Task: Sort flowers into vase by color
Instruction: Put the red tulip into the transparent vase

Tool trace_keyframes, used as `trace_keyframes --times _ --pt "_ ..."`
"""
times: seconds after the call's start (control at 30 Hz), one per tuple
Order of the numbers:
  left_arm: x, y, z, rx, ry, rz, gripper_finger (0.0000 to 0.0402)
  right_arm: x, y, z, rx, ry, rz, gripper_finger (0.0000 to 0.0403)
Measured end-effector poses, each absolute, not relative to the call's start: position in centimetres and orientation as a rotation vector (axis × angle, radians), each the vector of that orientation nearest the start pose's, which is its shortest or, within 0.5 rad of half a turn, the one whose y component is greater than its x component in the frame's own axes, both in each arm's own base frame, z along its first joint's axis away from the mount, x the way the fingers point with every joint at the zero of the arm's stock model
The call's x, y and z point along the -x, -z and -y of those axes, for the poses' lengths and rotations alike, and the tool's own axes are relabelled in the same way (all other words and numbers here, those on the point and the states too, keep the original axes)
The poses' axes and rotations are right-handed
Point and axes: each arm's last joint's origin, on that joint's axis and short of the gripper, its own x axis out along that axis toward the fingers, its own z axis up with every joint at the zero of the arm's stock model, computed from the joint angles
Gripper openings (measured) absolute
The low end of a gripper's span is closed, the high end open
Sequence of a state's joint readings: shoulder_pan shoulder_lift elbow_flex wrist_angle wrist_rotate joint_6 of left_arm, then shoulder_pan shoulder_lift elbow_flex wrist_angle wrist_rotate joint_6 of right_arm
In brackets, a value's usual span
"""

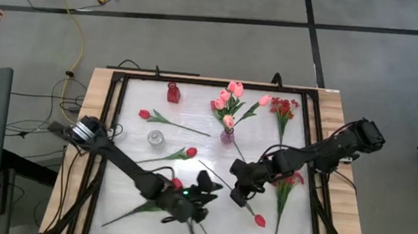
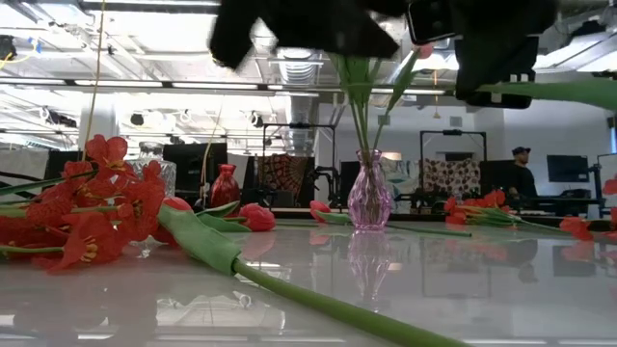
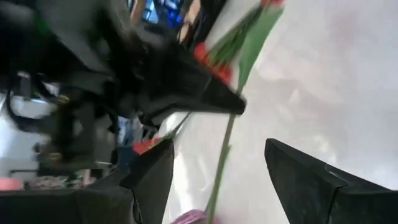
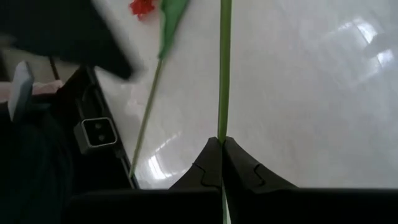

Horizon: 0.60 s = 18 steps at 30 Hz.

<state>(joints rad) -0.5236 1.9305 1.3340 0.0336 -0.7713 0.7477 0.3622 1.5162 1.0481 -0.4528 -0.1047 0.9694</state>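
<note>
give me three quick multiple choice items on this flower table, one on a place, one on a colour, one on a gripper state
1. Where do the pink tulips stand?
A. in the pink vase
B. in the red vase
C. flat at the table's front edge

2. What colour is the vase that holds flowers?
A. blue
B. pink
C. yellow

3. How is the right gripper?
A. wide open, empty
B. out of sight
C. shut on a green stem

Answers:
1 A, their stems run down into it in the high view.
2 B, the low view shows pink glass.
3 C, the right wrist view shows its fingers meeting on the stem.
</note>
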Motion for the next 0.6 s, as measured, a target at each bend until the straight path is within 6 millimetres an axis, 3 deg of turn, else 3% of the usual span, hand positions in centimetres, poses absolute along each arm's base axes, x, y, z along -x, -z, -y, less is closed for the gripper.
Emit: trace_keyframes --times 0.23,0.47,0.6 --pt "-39.8 -18.9 17.9 -1.154 -0.075 -0.613 0.024 -29.1 -23.6 -11.4 -0.731 -0.024 -1.021 0.0026" --pt "-40.3 -18.9 16.9 -1.145 -0.1 -0.626 0.0237 -29.5 -23.6 -10.5 -0.72 -0.024 -1.009 0.0026" --pt "-40.2 -18.8 16.8 -1.148 -0.102 -0.637 0.0209 -29.7 -23.6 -9.9 -0.719 -0.029 -1.008 0.0026"
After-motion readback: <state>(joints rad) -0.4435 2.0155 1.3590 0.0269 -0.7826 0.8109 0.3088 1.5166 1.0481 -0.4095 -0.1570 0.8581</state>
